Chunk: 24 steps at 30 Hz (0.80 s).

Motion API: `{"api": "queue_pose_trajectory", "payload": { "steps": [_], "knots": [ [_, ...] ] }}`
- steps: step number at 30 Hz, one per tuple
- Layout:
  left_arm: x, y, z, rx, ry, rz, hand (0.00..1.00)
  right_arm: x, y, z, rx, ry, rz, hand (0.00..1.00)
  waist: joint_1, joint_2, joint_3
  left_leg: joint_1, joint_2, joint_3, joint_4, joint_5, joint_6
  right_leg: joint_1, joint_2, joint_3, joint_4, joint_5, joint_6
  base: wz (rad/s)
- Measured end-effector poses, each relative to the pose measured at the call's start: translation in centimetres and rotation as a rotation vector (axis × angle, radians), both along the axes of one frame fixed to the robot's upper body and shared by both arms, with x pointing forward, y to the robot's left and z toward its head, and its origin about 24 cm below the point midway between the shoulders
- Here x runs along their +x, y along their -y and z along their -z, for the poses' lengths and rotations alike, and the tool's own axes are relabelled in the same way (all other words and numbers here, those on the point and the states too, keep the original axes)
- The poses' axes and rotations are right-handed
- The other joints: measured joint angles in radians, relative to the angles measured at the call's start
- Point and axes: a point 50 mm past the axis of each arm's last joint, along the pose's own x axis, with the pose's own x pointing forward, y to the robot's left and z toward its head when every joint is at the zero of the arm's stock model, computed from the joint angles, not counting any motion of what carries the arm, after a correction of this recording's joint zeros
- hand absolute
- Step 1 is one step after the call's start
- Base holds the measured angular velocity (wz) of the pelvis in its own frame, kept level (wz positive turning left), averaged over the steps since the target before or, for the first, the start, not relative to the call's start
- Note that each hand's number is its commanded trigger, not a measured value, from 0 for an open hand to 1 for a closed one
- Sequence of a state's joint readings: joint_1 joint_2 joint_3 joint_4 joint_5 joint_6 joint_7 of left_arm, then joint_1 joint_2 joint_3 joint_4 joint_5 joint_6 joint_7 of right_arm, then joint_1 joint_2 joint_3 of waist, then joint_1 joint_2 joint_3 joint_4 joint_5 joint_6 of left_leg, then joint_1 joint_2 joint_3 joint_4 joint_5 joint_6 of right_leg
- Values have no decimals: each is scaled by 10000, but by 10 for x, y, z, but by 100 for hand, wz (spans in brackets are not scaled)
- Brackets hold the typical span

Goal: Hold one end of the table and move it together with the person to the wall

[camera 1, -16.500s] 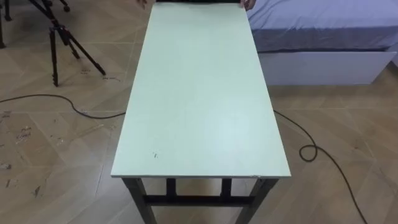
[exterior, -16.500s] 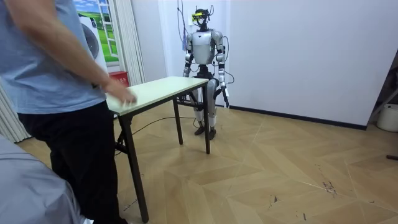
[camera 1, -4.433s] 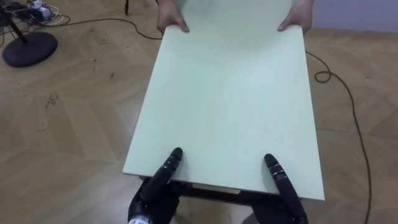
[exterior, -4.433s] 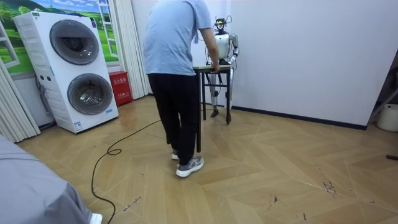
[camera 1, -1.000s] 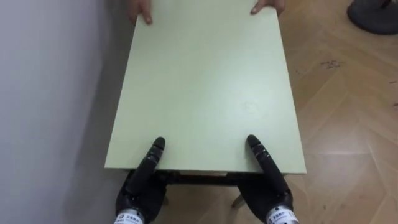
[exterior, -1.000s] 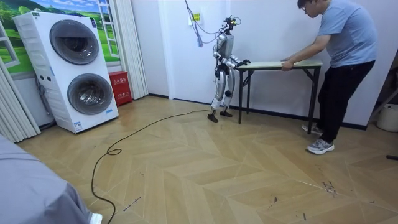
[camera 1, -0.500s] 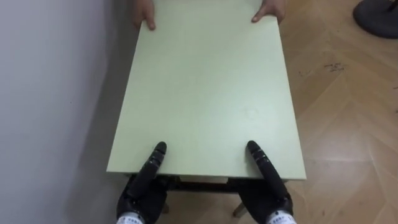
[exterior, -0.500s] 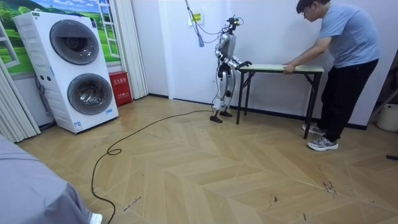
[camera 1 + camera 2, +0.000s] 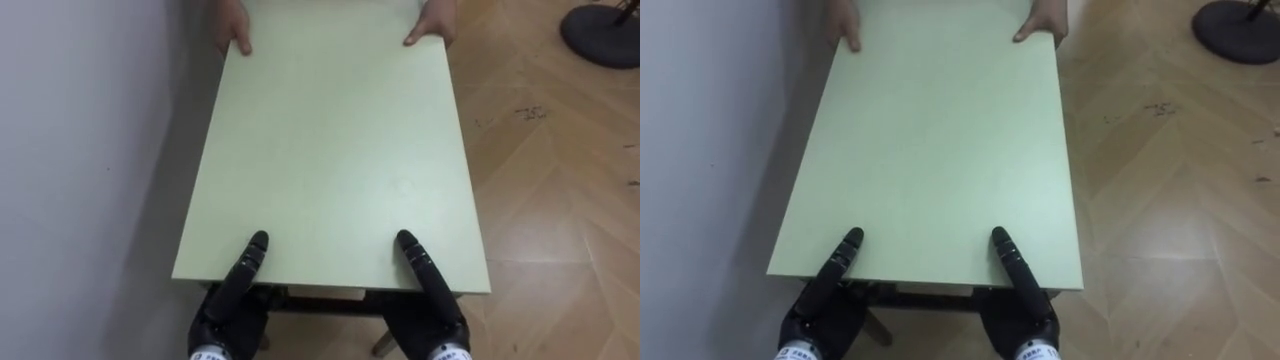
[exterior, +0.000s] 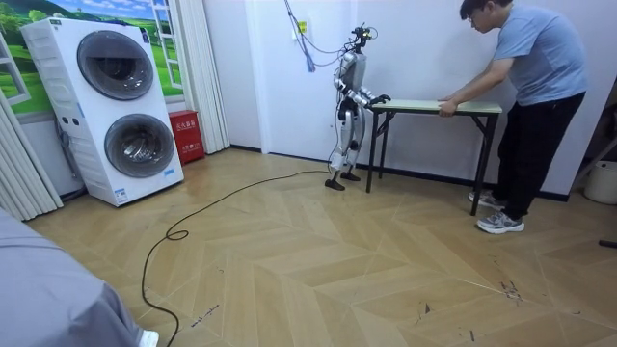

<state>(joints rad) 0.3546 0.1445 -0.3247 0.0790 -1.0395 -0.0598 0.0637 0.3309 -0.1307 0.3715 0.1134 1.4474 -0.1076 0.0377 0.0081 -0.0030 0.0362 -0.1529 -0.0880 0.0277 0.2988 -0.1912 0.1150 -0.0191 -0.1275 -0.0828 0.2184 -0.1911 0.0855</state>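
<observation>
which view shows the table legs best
The room view: the table is seen side-on by the wall, its dark legs visible full length. In the eye views the tabletop covers them, apart from bits of dark frame under the near edge.

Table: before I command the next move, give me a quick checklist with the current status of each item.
1. Robot's left hand placed at the near edge of the table: ok.
2. Robot's right hand placed at the same edge: ok.
3. Firmness of either hold under the edge: cannot tell, the top hides it.
4. The person's hands on the long sides, one on each: ok.
5. Clearance to the wall on the robot's left: cannot tell; the table's long side runs close along it.
6. The floor on the robot's right: ok; the round dark base stands off beyond the far corner.
</observation>
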Motion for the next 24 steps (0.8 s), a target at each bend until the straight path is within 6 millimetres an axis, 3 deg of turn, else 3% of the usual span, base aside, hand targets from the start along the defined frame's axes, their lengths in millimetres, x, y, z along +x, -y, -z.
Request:
{"api": "queue_pose_trajectory", "payload": {
  "steps": [13,16,17,18,19,24],
  "knots": [
    [-1,-1,11,-149,-156,-56,100,-2,1,7,-100,-245,-11,100,27,69,-27,432,61,11,-176,-7,-12,354,55,-107,-9,61,-20,0],
    [-3,-2,15,-240,-190,-124,100,-3,0,9,-129,-302,-60,100,25,88,-81,553,64,15,-257,-6,-15,426,55,-185,-13,66,-24,0],
    [-4,-2,17,-252,-259,-137,63,-4,0,11,-131,-359,-72,82,20,99,-110,639,67,12,-273,-6,-16,518,55,-250,-15,68,-25,0],
    [-5,-2,18,-272,-322,-158,36,-5,0,13,-131,-424,-78,26,16,103,-123,730,69,9,-315,-6,-16,591,55,-293,-17,71,-29,0],
    [-5,-2,19,-279,-341,-167,0,-5,1,13,-130,-444,-86,0,15,103,-123,762,69,9,-323,-6,-16,622,55,-302,-18,71,-29,0],
    [-6,-6,20,170,-269,145,0,-8,3,18,-320,19,-495,0,7,150,-136,820,66,20,-321,-8,-21,735,55,-306,-169,98,-27,-2]
  ]
}}
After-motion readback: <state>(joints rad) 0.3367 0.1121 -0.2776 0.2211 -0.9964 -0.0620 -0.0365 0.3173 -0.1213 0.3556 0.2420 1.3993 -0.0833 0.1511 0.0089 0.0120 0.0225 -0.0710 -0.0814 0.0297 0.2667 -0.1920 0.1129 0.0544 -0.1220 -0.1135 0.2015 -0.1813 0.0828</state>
